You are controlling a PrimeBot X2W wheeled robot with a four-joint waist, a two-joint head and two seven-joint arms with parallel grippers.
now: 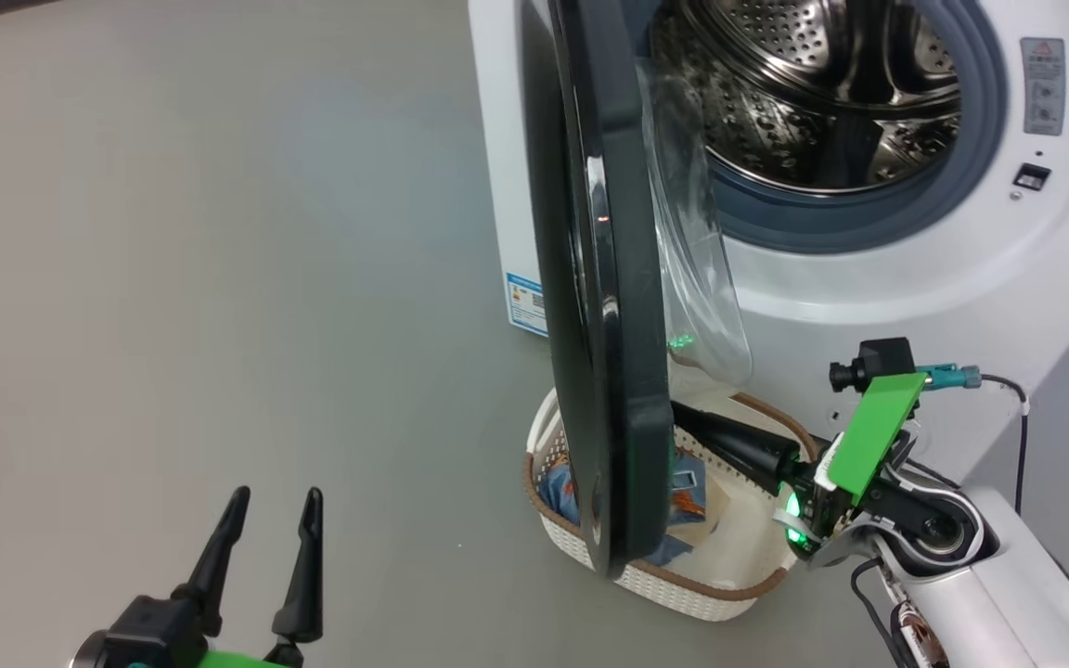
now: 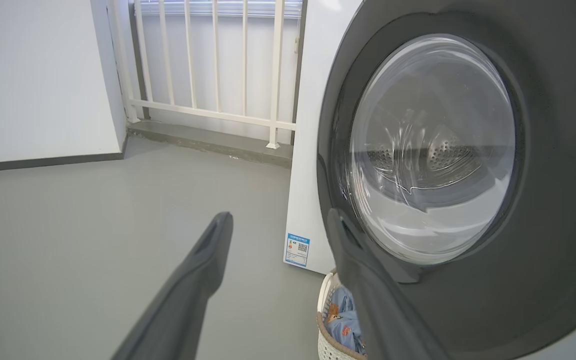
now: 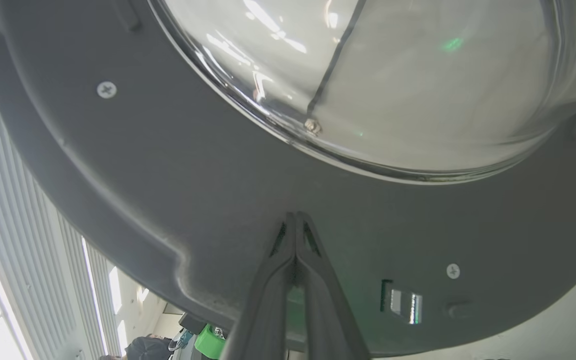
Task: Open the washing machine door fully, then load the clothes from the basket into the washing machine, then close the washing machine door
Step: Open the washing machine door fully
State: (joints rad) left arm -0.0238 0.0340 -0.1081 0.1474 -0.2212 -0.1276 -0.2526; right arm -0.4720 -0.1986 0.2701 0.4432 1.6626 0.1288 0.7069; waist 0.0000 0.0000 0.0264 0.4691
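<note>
Right tool (image 3: 295, 220): two long dark fingers clenched tip to tip, nothing between them. In the right wrist view the tips appear to touch the matt dark inner face of the large round black-rimmed door (image 3: 168, 175), just below its bulging clear glass bowl (image 3: 393, 75). In the head view the same fingers reach in from the right and pass behind the door's lower part, tips hidden.

Left tool (image 1: 275, 496): fingers released and spread, empty, low over the bare grey floor (image 1: 219, 232), well apart from the door. In the left wrist view it looks toward the door's outer face (image 2: 558, 250).

Door: swung out from the large white boxy washing machine (image 1: 869, 288), edge-on in the head view, roughly square to the machine's front. Mouth uncovered; steel perforated drum (image 1: 822, 83) and grey rubber gasket (image 1: 869, 223) in plain sight. Blue energy label (image 1: 525, 301) low on the machine's front, left of the door.

Small cream-white perforated plastic basket with brown rim (image 1: 683, 594): on the floor before the machine, directly under the door's bottom edge, partly hidden by it. Clothes (image 1: 558, 487), light blue fabric with orange-brown print, lie inside the basket; the left wrist view shows them at the basket's near end (image 2: 343, 320).

White railing (image 2: 208, 60) stands behind the machine, against a pale wall.
</note>
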